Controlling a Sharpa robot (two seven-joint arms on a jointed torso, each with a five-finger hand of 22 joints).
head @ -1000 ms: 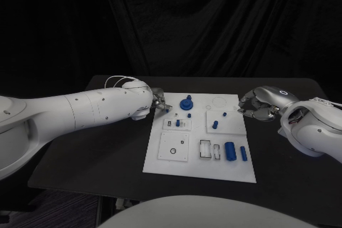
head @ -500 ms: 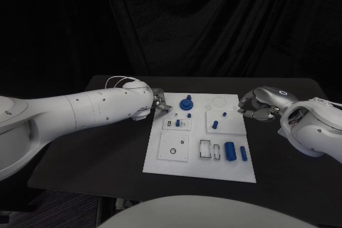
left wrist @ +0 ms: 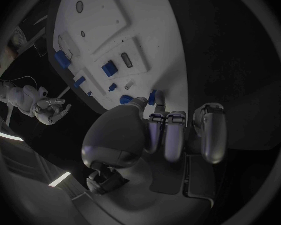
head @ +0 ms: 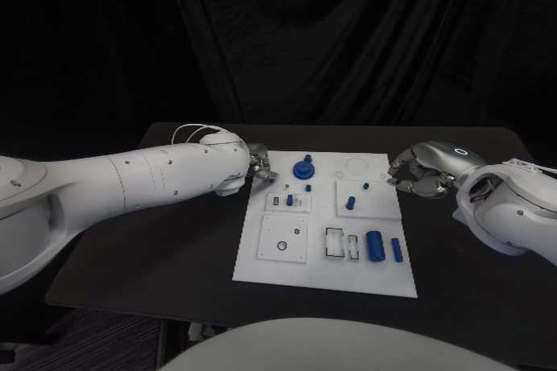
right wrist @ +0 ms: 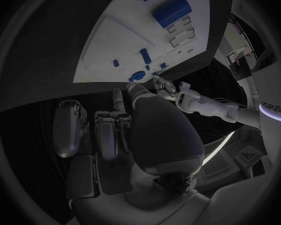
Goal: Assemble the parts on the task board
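So the left hand point(head: 257, 168) sits at the far left edge of the white board point(head: 278, 266), and in the left wrist view it looks like it's pinching a small blue peg point(left wrist: 152, 97) between its fingertips, just off that edge. I'd guess this is the carry-and-insert step. To do it well, keep the peg upright and line it up over its hole before pushing down, no sideways shove.

Right hand point(head: 420, 171) hangs just off the board's right edge, fingers curled in, nothing in it as far as I can tell.

Stuff in the way: the tall blue knob piece point(head: 304, 170) stands right next to the left hand, easy to bump. Big blue cylinder point(head: 375, 245) and a slimmer blue pin point(head: 397, 249) lie near the board's front right, well apart from the action.
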